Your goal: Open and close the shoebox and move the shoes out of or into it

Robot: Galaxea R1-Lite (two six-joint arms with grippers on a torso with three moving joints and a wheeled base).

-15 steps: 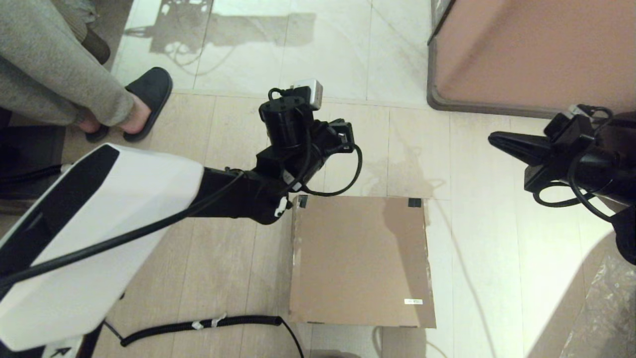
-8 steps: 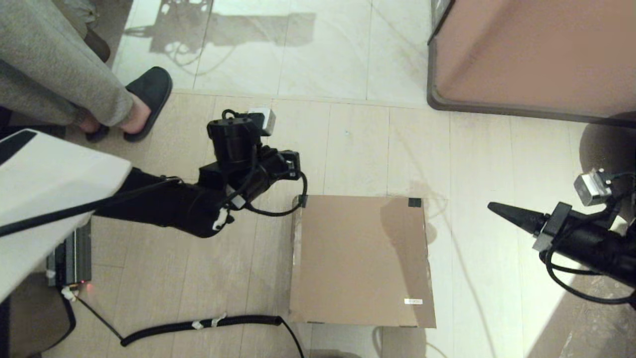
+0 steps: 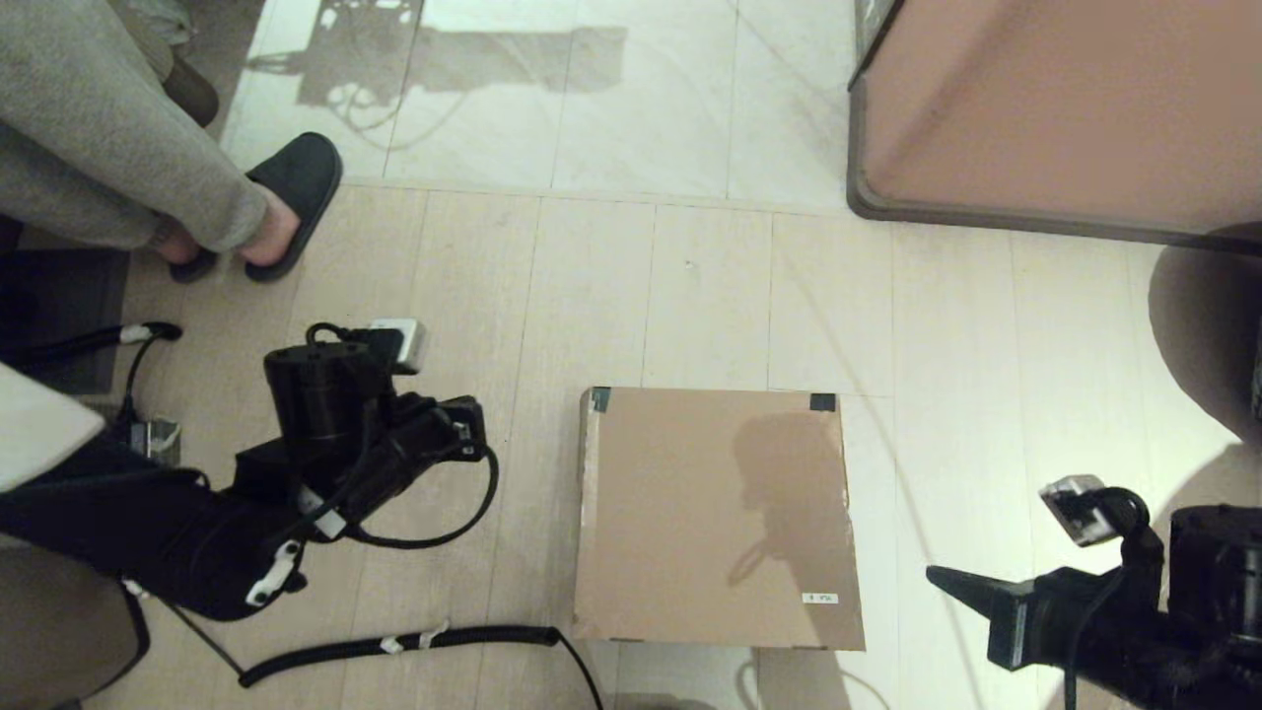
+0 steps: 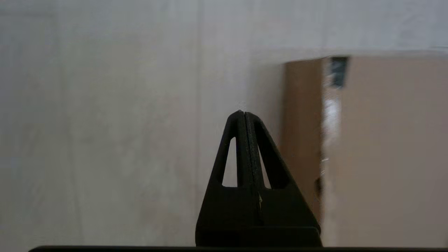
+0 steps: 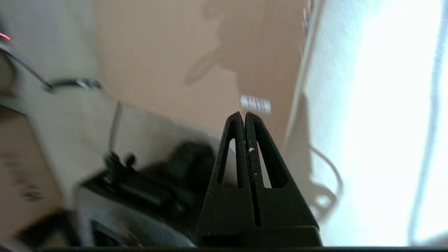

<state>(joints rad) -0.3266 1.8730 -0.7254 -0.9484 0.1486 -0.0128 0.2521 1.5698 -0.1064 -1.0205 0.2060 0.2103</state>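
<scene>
both claws pressed together and holding nothing, left gripper (image 4: 244,113) hangs off the left side of the shoebox (image 3: 715,518), which sits lid-up on the floor (image 3: 690,286), right gripper (image 3: 937,575) near its right corner.

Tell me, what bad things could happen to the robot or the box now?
The left gripper and right gripper both have shut fingers beside the closed brown cardboard shoebox; shut like that, they may only shove the box instead of lifting its lid. The black coiled cable lies on the floor near the box's front corner, so the left arm could snag it. A person's foot in a dark slipper is close by and could get bumped.
</scene>
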